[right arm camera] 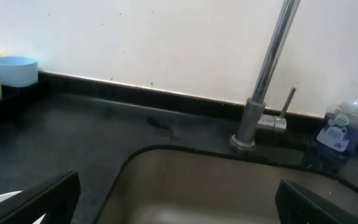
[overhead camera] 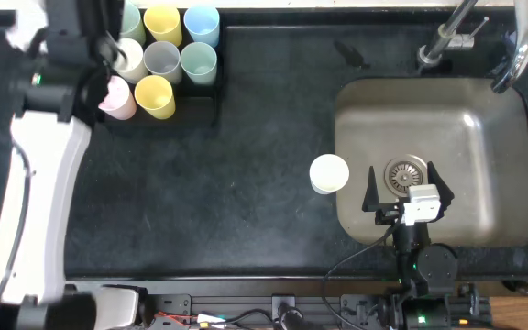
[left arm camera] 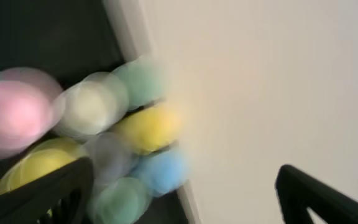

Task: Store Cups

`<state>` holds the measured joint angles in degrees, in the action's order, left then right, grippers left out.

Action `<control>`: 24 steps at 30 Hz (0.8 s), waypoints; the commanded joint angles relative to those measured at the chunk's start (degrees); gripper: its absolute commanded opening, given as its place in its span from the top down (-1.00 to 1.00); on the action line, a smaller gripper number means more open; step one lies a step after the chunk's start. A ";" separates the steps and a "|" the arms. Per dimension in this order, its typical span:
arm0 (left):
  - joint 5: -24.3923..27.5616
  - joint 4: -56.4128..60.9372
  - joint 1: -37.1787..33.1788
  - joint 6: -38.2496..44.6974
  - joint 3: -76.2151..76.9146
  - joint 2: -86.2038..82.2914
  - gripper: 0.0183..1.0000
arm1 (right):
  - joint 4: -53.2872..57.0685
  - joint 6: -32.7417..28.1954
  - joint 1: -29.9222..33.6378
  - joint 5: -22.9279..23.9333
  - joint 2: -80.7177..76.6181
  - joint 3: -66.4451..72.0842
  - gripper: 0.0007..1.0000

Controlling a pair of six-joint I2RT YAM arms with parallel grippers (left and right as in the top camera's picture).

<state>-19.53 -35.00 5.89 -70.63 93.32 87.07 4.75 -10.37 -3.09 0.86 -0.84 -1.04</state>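
Cups (overhead camera: 163,57) clustered in a black rack (overhead camera: 215,92) at the far left corner of the surface (overhead camera: 246,183); one white cup (overhead camera: 329,173) sits apart.
Sink (overhead camera: 484,137) occupies the right side. Left arm (overhead camera: 39,192) stands along the left side, left jaws above the cluster, spread wide and empty. Right jaws hang over the sink, spread wide and empty. White cup sits on the surface just beside the sink's left rim.
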 commanded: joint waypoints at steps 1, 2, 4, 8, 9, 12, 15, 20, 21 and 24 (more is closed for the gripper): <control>3.13 20.41 -0.31 37.83 -13.49 -8.35 -0.90 | -0.28 0.04 -0.42 0.22 0.63 0.76 -0.99; 4.66 26.10 -0.33 41.31 -17.77 -10.67 -0.92 | -0.28 0.04 -0.42 0.22 0.63 0.76 -0.99; 5.70 33.68 -0.33 45.03 -25.49 -14.91 -0.94 | -0.31 0.04 -0.42 0.22 0.63 0.76 -0.99; 7.63 42.32 -0.48 50.51 -39.08 -23.19 -0.94 | -0.31 0.04 -0.42 0.22 0.63 0.76 -0.99; 9.51 44.54 -0.61 53.24 -42.36 -25.35 -0.94 | -0.28 0.04 -0.42 0.22 0.63 0.76 -0.99; 17.09 49.81 -1.88 62.10 -50.84 -31.76 -1.00 | -0.31 0.04 -0.42 0.22 0.63 0.76 -0.99; 22.75 52.54 -4.31 67.34 -58.25 -38.62 -1.00 | -0.28 0.04 -0.42 0.22 0.63 0.76 -0.99; 24.70 53.35 -7.87 67.84 -68.91 -51.82 -1.00 | -0.28 0.04 -0.42 0.22 0.63 0.76 -0.99; 25.11 53.33 -8.35 67.84 -71.08 -54.84 -1.00 | -0.28 0.04 -0.42 0.22 0.63 0.76 -0.99; 25.62 53.18 -8.83 67.84 -77.18 -63.41 -1.00 | -0.28 0.04 -0.42 0.22 0.63 0.76 -0.99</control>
<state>3.38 18.02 -2.42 -5.30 20.43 29.26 4.75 -10.35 -3.11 0.89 -0.84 -1.04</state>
